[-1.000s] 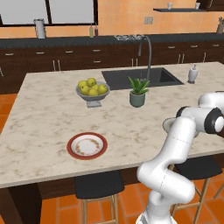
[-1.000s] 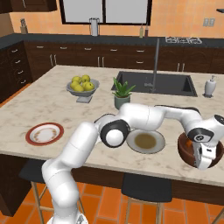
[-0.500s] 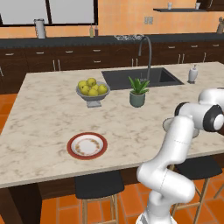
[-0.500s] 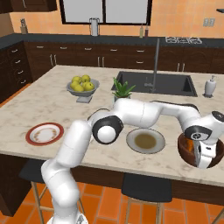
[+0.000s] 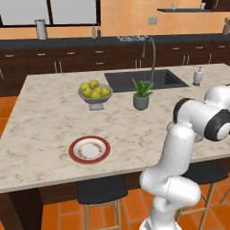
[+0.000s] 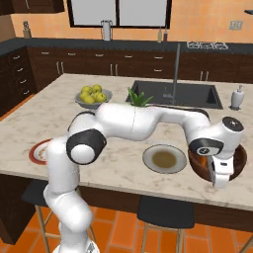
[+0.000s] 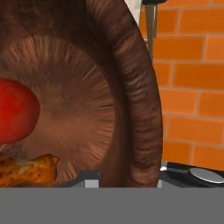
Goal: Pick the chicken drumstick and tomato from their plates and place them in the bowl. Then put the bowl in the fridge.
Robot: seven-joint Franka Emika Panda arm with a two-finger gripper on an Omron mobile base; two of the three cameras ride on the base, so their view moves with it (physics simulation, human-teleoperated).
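Straddling the bowl's [image 7: 135, 100] near wall — one jaw inside, one outside — the jaws were clamped on the rim; tomato [image 7: 15, 111] and drumstick [image 7: 26, 169] lay inside, bowl lifted off the tabletop [image 6: 123, 170].

Bowl [image 7: 131, 87]: dark brown wood, matt, fine radial grain on the floor and streaked grain along the rim. Tomato [image 7: 15, 109]: smooth, glossy red skin. Chicken drumstick [image 7: 26, 170]: rough, mottled golden-orange crust. Counter [image 5: 49, 112]: polished beige marble with veining. Faucet [image 5: 150, 56]: brushed grey metal. Floor [image 7: 192, 87]: matt orange tile with pale grout.
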